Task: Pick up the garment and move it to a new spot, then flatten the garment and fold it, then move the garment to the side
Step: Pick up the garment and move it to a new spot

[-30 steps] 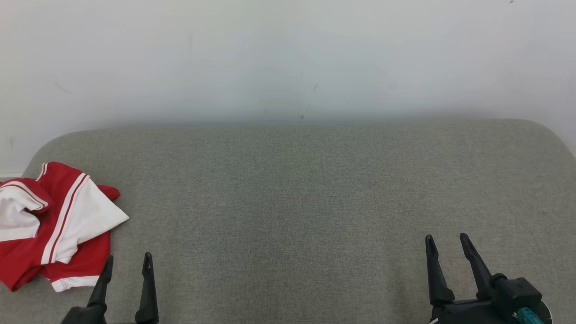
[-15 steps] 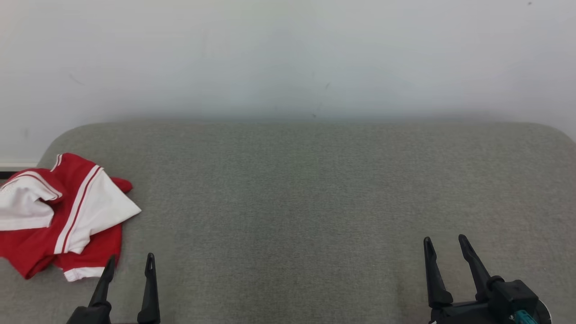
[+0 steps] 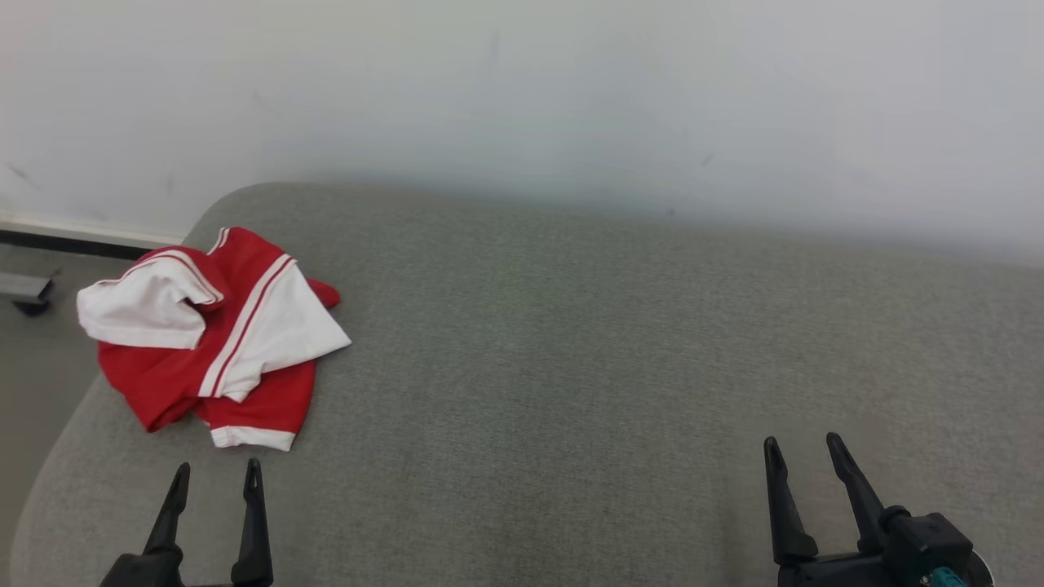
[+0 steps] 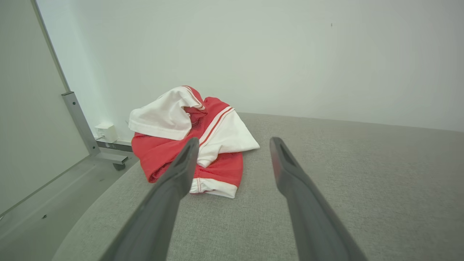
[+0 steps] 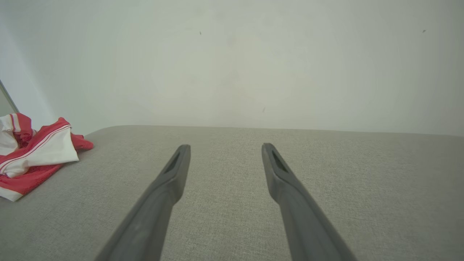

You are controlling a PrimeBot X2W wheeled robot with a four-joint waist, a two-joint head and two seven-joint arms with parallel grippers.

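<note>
A red and white garment (image 3: pixel 216 334) lies crumpled in a heap near the far left corner of the grey padded table (image 3: pixel 571 367). My left gripper (image 3: pixel 215 478) stands open just in front of it, a short gap away, with nothing between its fingers. In the left wrist view the garment (image 4: pixel 192 141) sits straight ahead beyond the open left gripper (image 4: pixel 233 143). My right gripper (image 3: pixel 799 452) is open and empty at the front right, far from the cloth. In the right wrist view the garment (image 5: pixel 34 152) lies at the left edge, past the right gripper (image 5: pixel 224 146).
A pale wall (image 3: pixel 522 98) runs behind the table. Left of the table the floor (image 3: pixel 33 359) shows, with a metal frame foot (image 4: pixel 108 157) and a grey panel (image 4: pixel 29 108). The table's left edge (image 3: pixel 57 440) curves close to the garment.
The head view has swung to the left, so the garment now sits further right and higher in the picture. Both grippers stay open and hold nothing.
</note>
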